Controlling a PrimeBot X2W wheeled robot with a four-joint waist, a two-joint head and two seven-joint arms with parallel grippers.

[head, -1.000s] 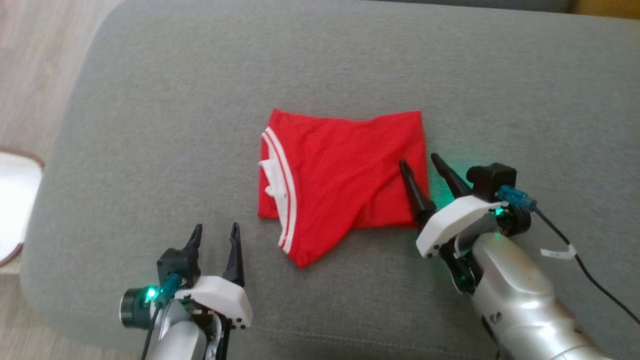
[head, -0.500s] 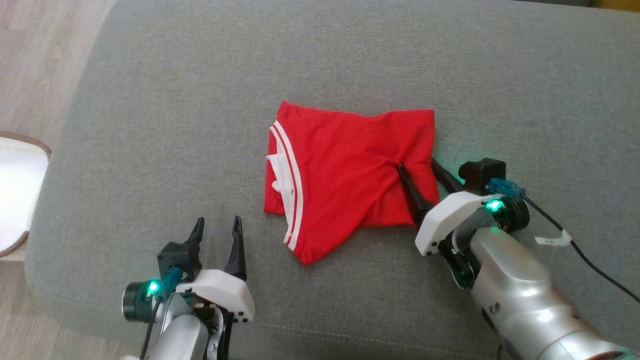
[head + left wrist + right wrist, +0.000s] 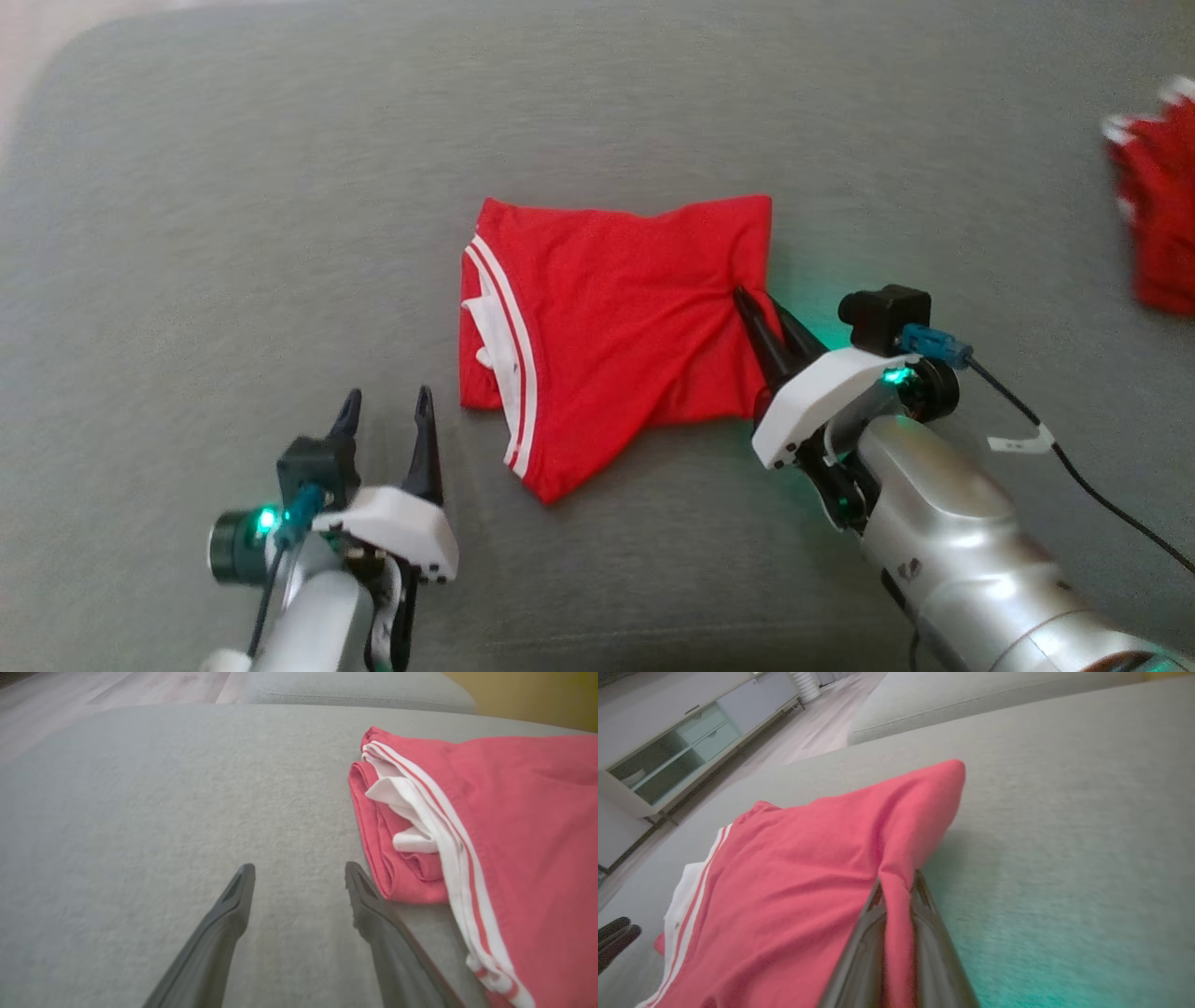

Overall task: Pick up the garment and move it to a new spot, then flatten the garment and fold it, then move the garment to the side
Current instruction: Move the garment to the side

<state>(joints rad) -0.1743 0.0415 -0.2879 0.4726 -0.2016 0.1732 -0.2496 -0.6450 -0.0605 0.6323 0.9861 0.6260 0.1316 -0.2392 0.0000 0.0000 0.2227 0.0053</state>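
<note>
The left gripper (image 3: 386,397) and the right gripper (image 3: 758,301) each have two long, tapering dark fingers (image 3: 224,924) set in a white shell (image 3: 812,392) dotted with small dark screws (image 3: 436,574). Behind come glossy silver forearms (image 3: 943,532), a black camera block (image 3: 882,317) with a blue plug (image 3: 929,341), a green lamp (image 3: 894,376) (glowing brightly), and a black cable (image 3: 1092,495) wearing a white tag (image 3: 1018,441).
</note>
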